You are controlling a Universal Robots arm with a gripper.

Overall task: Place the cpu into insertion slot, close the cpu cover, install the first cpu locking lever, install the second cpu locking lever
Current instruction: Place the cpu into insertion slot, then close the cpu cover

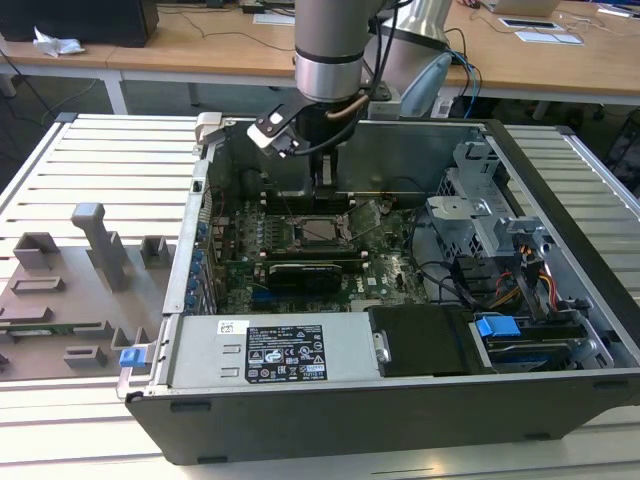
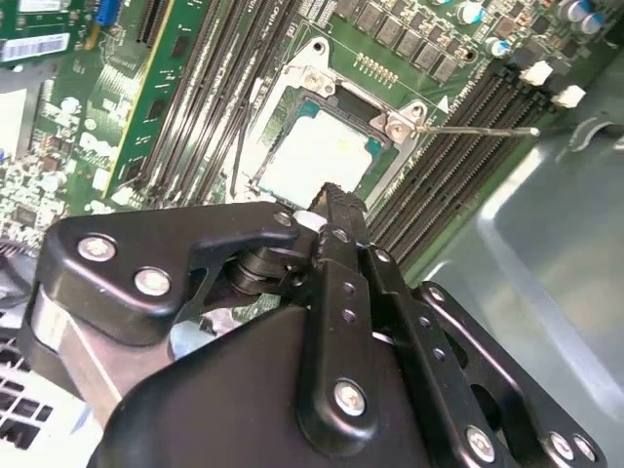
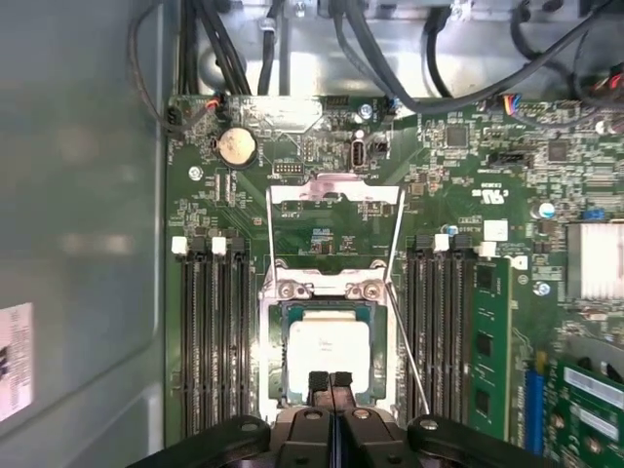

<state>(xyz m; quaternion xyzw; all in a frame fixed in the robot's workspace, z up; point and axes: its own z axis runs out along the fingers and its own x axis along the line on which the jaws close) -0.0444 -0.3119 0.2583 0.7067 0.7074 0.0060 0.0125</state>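
Note:
The cpu (image 3: 329,353) lies flat in the insertion slot (image 3: 283,322), its pale metal face up; the second wrist view shows the cpu (image 2: 317,161) too. The cpu cover (image 3: 336,185) is swung open and lies back beyond the socket. A thin locking lever (image 3: 409,351) stands free beside the socket, seen again as a lever (image 2: 487,128) in the second wrist view. My gripper (image 3: 330,382) hangs just above the chip's near edge, shut with nothing in it. In the exterior view the gripper (image 1: 322,185) is inside the case over the cpu (image 1: 322,231).
Memory slots (image 3: 210,331) flank the socket on both sides. A green card (image 3: 490,351) stands close by. The open computer case (image 1: 180,260) has metal walls, a power supply (image 1: 270,350) in front and a drive cage (image 1: 480,215) with cables at the exterior view's right.

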